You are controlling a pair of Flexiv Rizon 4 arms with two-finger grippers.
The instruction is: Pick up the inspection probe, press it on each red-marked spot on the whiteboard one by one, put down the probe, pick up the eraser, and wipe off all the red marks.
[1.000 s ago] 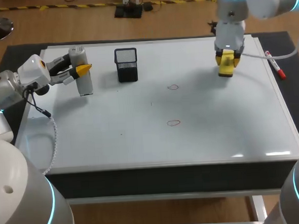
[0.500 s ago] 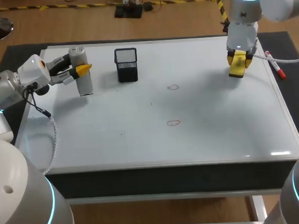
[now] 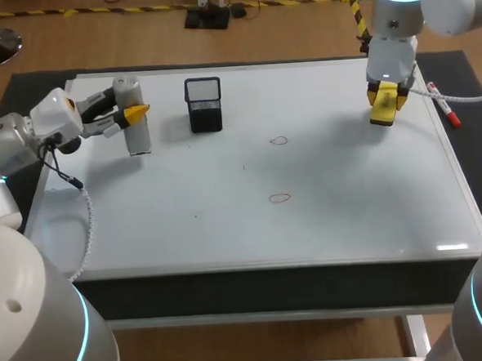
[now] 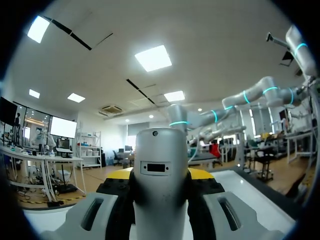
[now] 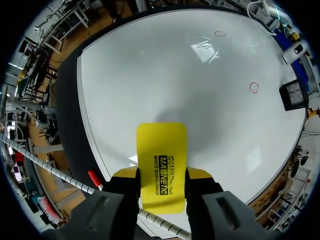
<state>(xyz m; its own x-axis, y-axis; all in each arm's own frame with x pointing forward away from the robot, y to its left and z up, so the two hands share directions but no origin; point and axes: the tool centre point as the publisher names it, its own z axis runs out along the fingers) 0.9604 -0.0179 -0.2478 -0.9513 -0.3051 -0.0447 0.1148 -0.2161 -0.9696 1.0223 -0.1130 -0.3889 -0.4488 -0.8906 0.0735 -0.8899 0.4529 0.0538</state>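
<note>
The grey cylindrical probe point(image 3: 132, 113) stands upright over the whiteboard's point(image 3: 187, 233) far left part, with my left gripper point(image 3: 129, 114) shut on it from the side. In the left wrist view the probe point(image 4: 161, 200) fills the gap between that gripper's point(image 4: 160, 176) fingers. My right gripper point(image 3: 384, 105) hangs above the board's far right part, shut on the yellow eraser point(image 3: 383, 106), which also shows between the right gripper's point(image 5: 161, 176) fingers as a flat eraser point(image 5: 161, 150). Two red marks lie mid-board, one farther point(image 3: 279, 140) and one nearer point(image 3: 281, 198); the right wrist view shows both red marks point(image 5: 254, 88) point(image 5: 220, 34).
A black mesh pen holder point(image 3: 204, 105) stands at the back, right of the probe, and the same holder point(image 5: 292, 95) appears in the right wrist view. A red marker point(image 3: 443, 104) lies on the dark mat beside the board's right edge.
My right arm carried the eraser to the right and slightly nearer, then stopped. The left arm with the probe has barely moved.
</note>
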